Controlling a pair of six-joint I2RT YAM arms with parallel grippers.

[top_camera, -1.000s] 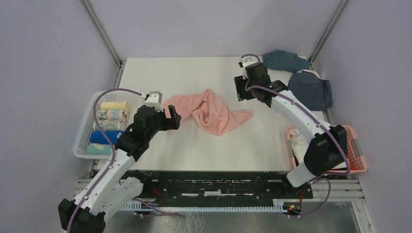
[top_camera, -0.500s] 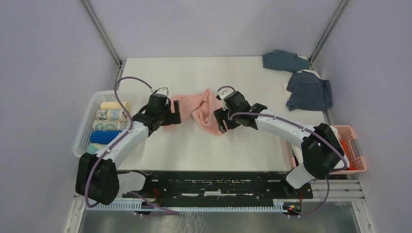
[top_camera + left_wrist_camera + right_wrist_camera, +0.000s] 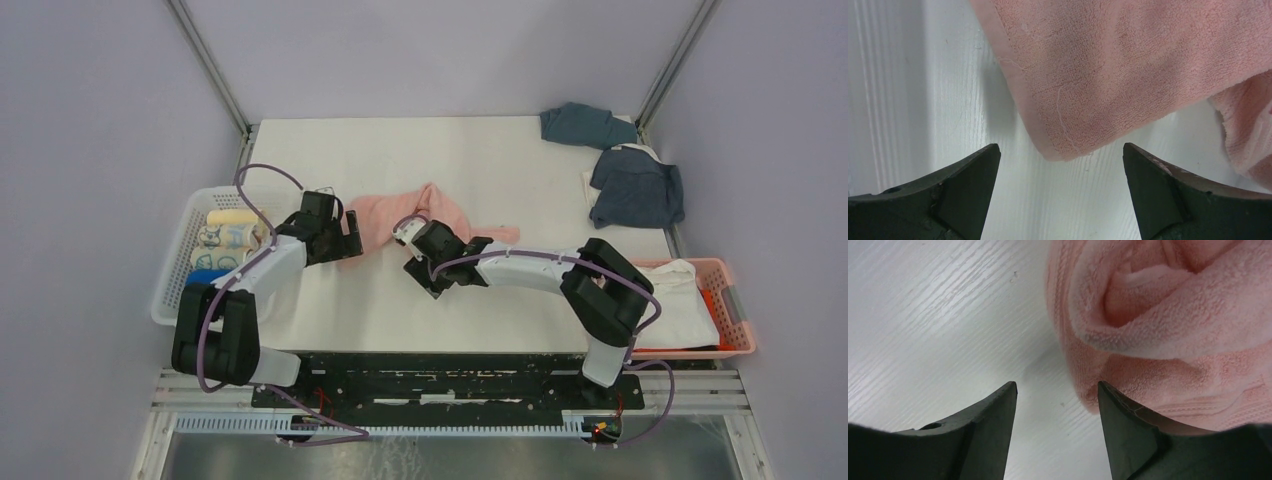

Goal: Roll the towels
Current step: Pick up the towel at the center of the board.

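A crumpled pink towel (image 3: 420, 210) lies mid-table. My left gripper (image 3: 345, 240) is open and empty at its left corner; in the left wrist view the corner (image 3: 1063, 145) lies flat just ahead of the gap between the fingers (image 3: 973, 170). My right gripper (image 3: 425, 270) is open and empty at the towel's near edge; in the right wrist view the folded edge (image 3: 1148, 365) sits against the right finger (image 3: 1128, 415). Two dark blue towels (image 3: 588, 125) (image 3: 638, 185) lie at the far right. Rolled towels (image 3: 230, 235) fill the white basket (image 3: 172, 300).
A pink basket (image 3: 735, 320) at the right edge holds a white cloth (image 3: 685, 300). Metal frame posts stand at the back corners. The black rail (image 3: 440, 375) runs along the near edge.
Both arms have come down onto the pink towel. The right arm moved to the towel's near edge; the left gripper closed in on the left corner. The towel has not moved.
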